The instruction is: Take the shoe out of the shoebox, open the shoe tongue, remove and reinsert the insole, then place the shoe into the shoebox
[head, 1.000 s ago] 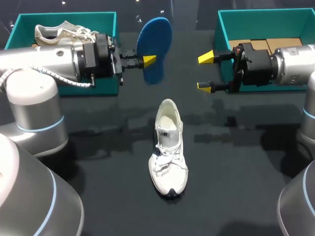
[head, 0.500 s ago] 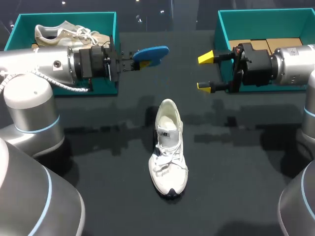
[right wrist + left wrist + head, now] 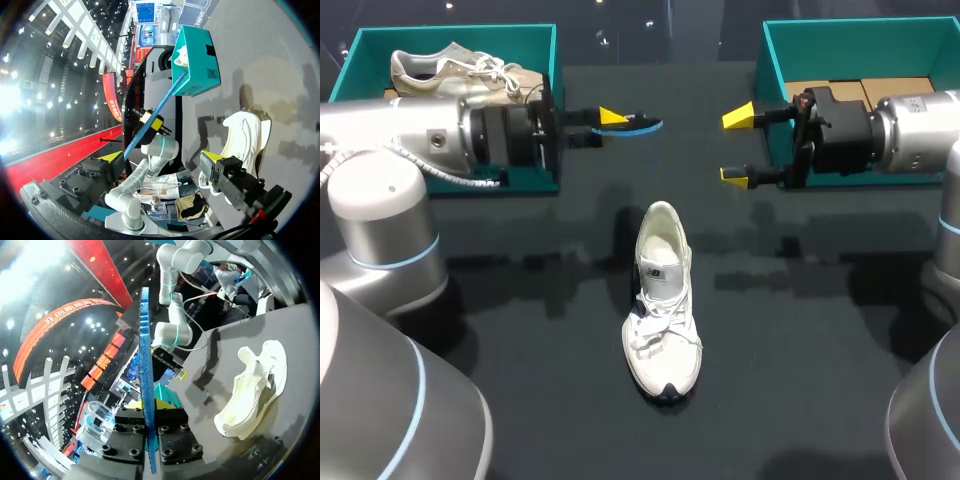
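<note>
My left gripper (image 3: pixel 615 122) clamps the blue insole (image 3: pixel 645 125) edge-on, at 11 o'clock from the white shoe (image 3: pixel 662 310). My right gripper (image 3: pixel 737 147), at 1 o'clock, is parted and empty. The shoe lies on the black table (image 3: pixel 800 340), toe toward 6.

Head camera overhead; wrist cameras face inward (sharing shoe (image 3: pixel 662 310)).
</note>
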Robot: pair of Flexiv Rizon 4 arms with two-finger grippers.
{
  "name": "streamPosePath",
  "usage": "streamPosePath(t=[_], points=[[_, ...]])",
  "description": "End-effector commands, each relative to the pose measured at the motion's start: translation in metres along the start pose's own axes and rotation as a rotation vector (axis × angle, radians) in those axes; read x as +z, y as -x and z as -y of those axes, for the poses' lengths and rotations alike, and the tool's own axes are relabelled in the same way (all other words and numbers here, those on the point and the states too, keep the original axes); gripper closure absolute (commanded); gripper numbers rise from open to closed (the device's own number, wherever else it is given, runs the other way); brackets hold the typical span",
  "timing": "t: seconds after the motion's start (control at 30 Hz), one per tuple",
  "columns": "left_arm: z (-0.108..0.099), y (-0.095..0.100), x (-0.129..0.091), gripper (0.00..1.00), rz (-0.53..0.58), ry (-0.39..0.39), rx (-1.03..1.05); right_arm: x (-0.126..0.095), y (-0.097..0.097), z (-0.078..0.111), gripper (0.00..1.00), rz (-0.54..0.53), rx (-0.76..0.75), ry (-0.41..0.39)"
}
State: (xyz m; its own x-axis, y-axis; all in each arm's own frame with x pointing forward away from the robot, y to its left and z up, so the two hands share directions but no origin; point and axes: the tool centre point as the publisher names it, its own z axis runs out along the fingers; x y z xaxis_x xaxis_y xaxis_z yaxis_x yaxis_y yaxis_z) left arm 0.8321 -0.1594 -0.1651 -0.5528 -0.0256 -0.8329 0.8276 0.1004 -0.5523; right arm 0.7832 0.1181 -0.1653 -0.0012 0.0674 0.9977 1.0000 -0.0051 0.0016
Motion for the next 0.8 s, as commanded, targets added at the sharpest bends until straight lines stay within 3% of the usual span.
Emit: streamPosePath(t=[0.03, 0.3, 0.8], points=[[0.005, 0.002, 0.002, 1.00, -0.032, 0.054, 0.136, 0.001, 0.000, 0.001, 0.00, 0.003, 0.001, 0.002], [0.008, 0.001, 0.009, 1.00, -0.062, 0.109, 0.452, 0.001, 0.000, 0.001, 0.00, 0.003, 0.001, 0.002], [-0.004, 0.006, 0.037, 1.00, -0.046, 0.040, 0.671, 0.027, -0.017, 0.008, 0.00, 0.017, -0.079, -0.039]])
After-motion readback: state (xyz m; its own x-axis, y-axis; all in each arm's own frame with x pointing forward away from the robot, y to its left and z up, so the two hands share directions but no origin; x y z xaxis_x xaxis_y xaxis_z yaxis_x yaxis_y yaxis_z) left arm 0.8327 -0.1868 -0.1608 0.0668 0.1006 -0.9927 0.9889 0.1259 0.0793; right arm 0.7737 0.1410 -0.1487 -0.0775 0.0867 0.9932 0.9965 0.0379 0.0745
